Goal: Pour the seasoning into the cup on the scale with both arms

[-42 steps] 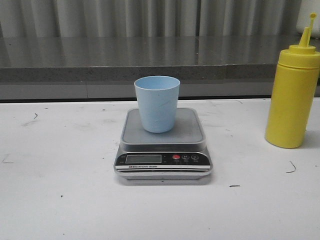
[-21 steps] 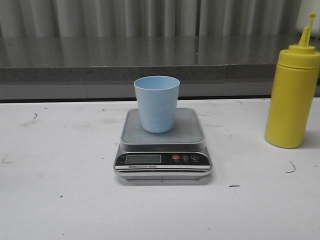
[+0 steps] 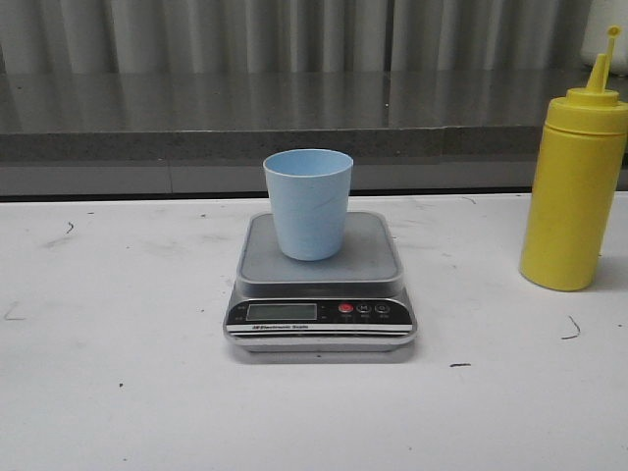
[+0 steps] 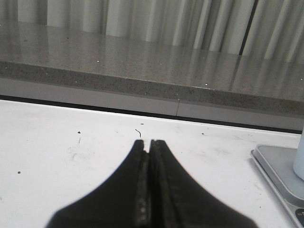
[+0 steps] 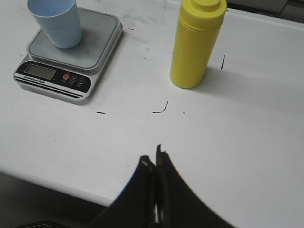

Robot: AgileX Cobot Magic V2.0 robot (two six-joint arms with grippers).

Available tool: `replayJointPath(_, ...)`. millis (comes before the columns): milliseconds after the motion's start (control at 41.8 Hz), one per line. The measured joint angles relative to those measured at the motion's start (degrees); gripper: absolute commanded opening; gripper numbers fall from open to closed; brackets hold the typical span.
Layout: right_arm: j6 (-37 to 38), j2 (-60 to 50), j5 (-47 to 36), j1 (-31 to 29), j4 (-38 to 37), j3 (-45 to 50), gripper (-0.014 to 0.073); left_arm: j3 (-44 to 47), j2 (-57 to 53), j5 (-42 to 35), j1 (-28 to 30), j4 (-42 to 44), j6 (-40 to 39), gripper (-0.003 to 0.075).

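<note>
Front view: the small pale blue tapered plastic cup (image 3: pixel 308 204) is seen upright on the grey square platform of the flat silver digital scale (image 3: pixel 320 289), at the centre of the white desk (image 3: pixel 118 392). The tall opaque yellow plastic squeeze bottle (image 3: pixel 574 186) is set upright on the desk, well apart from the scale on the robot's right, with its nozzle cap fitted. No arm is visible in this view. Compared with the frames of the preceding second, no displacement of cup, scale or bottle is detected; the task is therefore judged not yet started. In the wrist views, the left tool (image 4: pixel 147 145) and the right tool (image 5: pixel 154 159) are shown with fingers pressed together, holding nothing. The right tool is positioned short of the bottle.
</note>
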Motion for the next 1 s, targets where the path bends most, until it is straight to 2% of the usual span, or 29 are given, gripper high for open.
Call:
replayJointPath(765,0.0,-0.3,-0.4,0.0,-0.3,0.1,-0.0118,0.0,0.0,0.0,0.0,0.0,0.0,-0.002)
replayJointPath(837,0.0,-1.7,-3.8,-0.5,-1.6,2.0,-0.0116,0.0,0.0,0.0,0.0,0.0,0.0,-0.002)
replayJointPath(1004,-0.1,-9.0,-20.4,-6.6,-1.8,13.5,-0.0112,0.0,0.0,0.0,0.0,0.0,0.0,-0.002)
